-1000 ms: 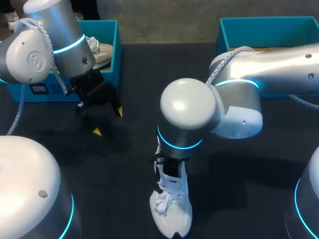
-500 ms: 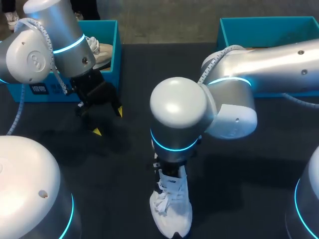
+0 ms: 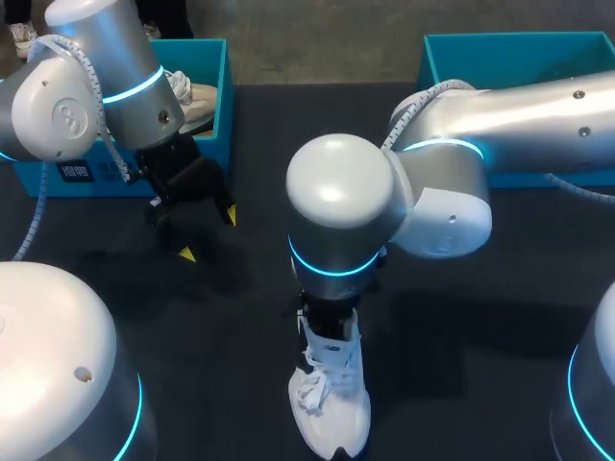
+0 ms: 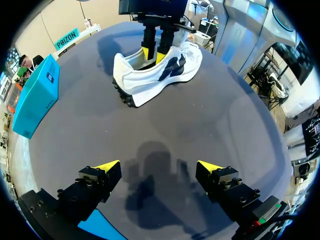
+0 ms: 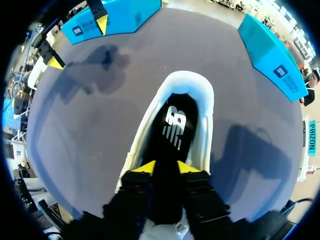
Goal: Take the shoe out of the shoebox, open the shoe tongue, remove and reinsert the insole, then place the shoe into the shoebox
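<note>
A white shoe (image 3: 332, 399) lies on the black table near its front edge, toe toward me. In the right wrist view its black insole (image 5: 175, 125) lies flat inside the white shoe (image 5: 186, 80). My right gripper (image 5: 166, 167) is down in the shoe's mouth over the front of the insole, open by a small gap. The left wrist view shows the same right gripper (image 4: 154, 54) standing in the shoe (image 4: 160, 75). My left gripper (image 3: 209, 235) hangs open and holds nothing, over bare table by the left box; its fingers (image 4: 107, 167) spread wide.
A blue shoebox (image 3: 223, 115) at the back left holds another pale shoe (image 3: 192, 96). A second blue box (image 3: 452, 43) stands at the back right under my right forearm. Bare black table lies between the two grippers.
My right arm's wrist has swung a little to the left over the shoe. The shoe and my left arm have stayed where they were.
</note>
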Robot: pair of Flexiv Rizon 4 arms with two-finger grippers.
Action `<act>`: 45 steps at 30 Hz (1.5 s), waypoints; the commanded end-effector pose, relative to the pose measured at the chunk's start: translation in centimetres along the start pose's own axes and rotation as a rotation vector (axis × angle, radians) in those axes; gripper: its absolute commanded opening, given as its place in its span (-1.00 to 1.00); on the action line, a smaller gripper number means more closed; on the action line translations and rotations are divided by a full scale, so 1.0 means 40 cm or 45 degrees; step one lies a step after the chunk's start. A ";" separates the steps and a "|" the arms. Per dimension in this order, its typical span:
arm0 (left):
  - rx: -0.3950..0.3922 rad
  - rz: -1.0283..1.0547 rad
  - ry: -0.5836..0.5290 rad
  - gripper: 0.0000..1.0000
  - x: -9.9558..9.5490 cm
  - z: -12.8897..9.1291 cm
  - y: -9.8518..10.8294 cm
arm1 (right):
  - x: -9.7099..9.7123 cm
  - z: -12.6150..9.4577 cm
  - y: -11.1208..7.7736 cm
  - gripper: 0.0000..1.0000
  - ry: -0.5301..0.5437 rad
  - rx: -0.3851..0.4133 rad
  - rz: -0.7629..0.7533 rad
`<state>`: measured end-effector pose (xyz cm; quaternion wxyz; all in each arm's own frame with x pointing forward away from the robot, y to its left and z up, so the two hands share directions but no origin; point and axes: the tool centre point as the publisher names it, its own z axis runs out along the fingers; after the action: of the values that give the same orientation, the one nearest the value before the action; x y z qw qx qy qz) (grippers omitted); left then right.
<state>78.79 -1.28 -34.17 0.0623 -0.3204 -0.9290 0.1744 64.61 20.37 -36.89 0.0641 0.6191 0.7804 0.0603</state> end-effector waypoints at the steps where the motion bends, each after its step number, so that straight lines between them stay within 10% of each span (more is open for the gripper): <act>1: -0.004 0.000 0.001 1.00 0.001 0.000 0.000 | -0.001 0.002 0.000 -0.15 0.011 0.005 -0.002; 5: -0.004 0.000 0.001 1.00 0.001 0.000 0.000 | -0.005 -0.006 0.001 0.04 0.008 0.012 -0.001; 7: -0.004 0.000 0.001 1.00 0.001 0.000 0.000 | -0.007 -0.010 0.001 0.50 0.006 0.012 -0.003; 13: -0.004 0.000 0.001 1.00 0.001 0.000 0.000 | -0.019 -0.026 -0.003 1.00 -0.007 0.002 -0.003; 45: -0.004 0.000 0.001 1.00 0.001 0.000 0.000 | -0.014 -0.070 -0.010 1.00 -0.030 -0.034 -0.037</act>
<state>78.79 -1.28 -34.17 0.0623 -0.3205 -0.9290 0.1744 64.11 19.37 -34.04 0.0845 0.6065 0.7880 0.0641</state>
